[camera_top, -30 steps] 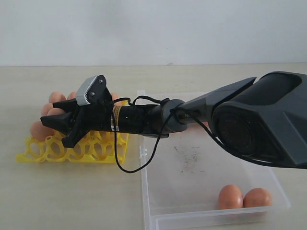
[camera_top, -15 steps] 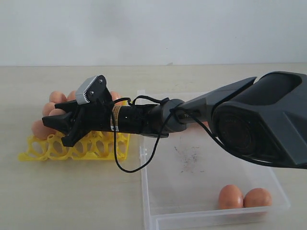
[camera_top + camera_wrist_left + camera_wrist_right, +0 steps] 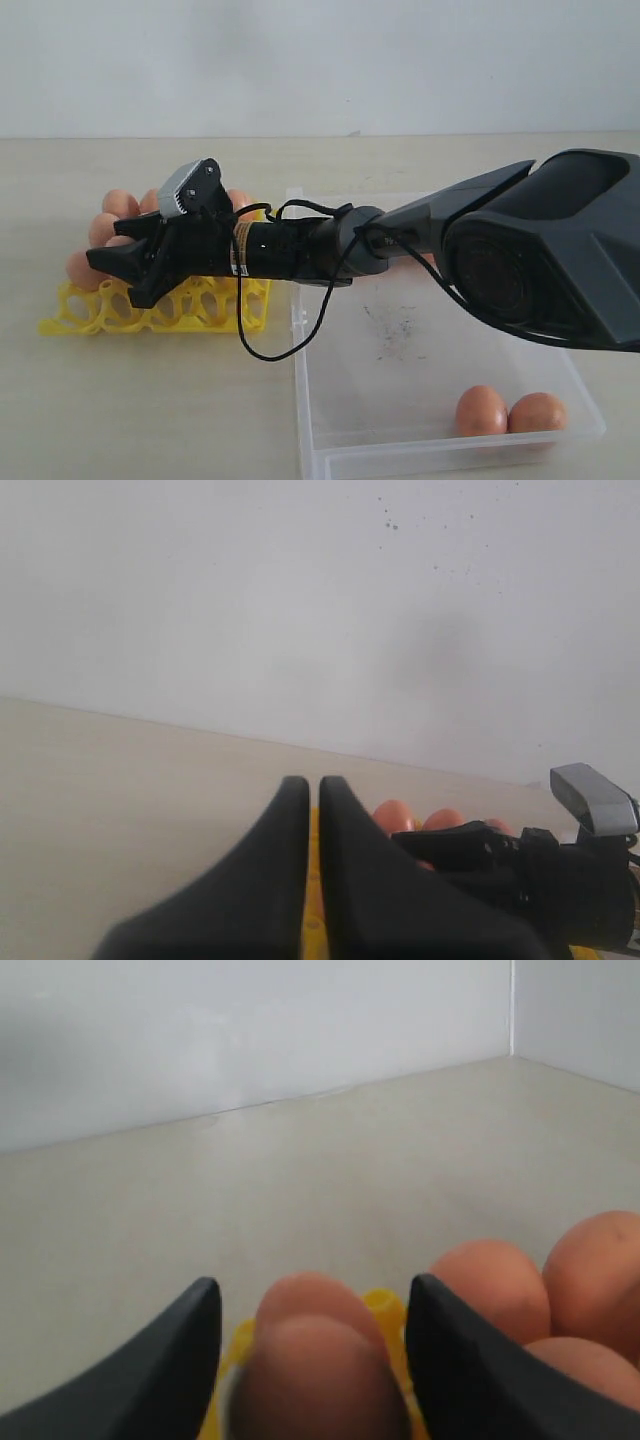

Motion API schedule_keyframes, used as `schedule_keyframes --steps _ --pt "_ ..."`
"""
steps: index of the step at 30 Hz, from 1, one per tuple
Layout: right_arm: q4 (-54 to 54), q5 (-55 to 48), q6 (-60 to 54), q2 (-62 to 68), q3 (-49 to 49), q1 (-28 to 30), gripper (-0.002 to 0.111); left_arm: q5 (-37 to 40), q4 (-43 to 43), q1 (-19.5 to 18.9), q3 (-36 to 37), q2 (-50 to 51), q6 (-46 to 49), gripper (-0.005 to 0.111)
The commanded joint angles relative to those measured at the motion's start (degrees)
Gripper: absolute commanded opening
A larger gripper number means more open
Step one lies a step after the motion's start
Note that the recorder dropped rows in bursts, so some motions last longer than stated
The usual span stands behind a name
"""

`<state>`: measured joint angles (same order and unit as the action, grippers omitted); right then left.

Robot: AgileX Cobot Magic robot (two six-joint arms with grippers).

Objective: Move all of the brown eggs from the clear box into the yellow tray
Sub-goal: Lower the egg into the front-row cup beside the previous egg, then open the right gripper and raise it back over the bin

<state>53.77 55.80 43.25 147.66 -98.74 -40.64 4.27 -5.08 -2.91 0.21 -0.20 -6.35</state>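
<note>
My right gripper [image 3: 112, 277] reaches across to the yellow tray [image 3: 90, 310] at the left. In the right wrist view the right gripper [image 3: 315, 1282] stands open, with a brown egg [image 3: 315, 1360] low between its fingers and a thin gap on each side. Several brown eggs [image 3: 100, 228] fill the tray's far and left cups. Two brown eggs [image 3: 481, 410] lie together in the near right corner of the clear box [image 3: 400, 330]. My left gripper [image 3: 312, 782] is shut and empty, looking along the tray [image 3: 312, 910] toward the eggs [image 3: 395, 815].
The right arm's big black link [image 3: 540, 260] hangs over the clear box, and its loose black cable [image 3: 270, 350] droops between box and tray. Dark scuffs mark the box floor. A pale wall stands behind the table.
The right jaws have spread wider around the egg and the gripper has sunk a little toward the tray. The eggs in the box have not moved.
</note>
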Motion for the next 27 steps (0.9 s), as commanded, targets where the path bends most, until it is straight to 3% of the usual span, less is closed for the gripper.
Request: schedule_keyframes --steps 1,10,15,18,23,27 --pt "0.53 -1.00 0.41 0.36 0.05 0.08 0.066 -0.32 -0.04 0.33 -0.21 0.20 -0.07 0.004" --pt "-0.10 0.45 4.11 -3.12 0.05 0.08 0.066 -0.32 -0.04 0.33 -0.21 0.20 -0.07 0.004" --pt "3.79 4.02 14.58 -8.43 0.05 0.08 0.065 -0.32 -0.04 0.33 -0.21 0.20 -0.07 0.004" --pt "7.13 8.88 19.57 -11.45 0.05 0.08 0.049 -0.32 -0.04 0.33 -0.21 0.20 -0.07 0.004" --pt "8.33 14.17 23.55 -14.58 0.05 -0.04 0.000 -0.32 -0.04 0.33 -0.21 0.20 -0.07 0.004" --pt "12.91 14.17 31.26 -15.86 0.05 0.10 0.000 -0.32 -0.04 0.33 -0.21 0.20 -0.07 0.004"
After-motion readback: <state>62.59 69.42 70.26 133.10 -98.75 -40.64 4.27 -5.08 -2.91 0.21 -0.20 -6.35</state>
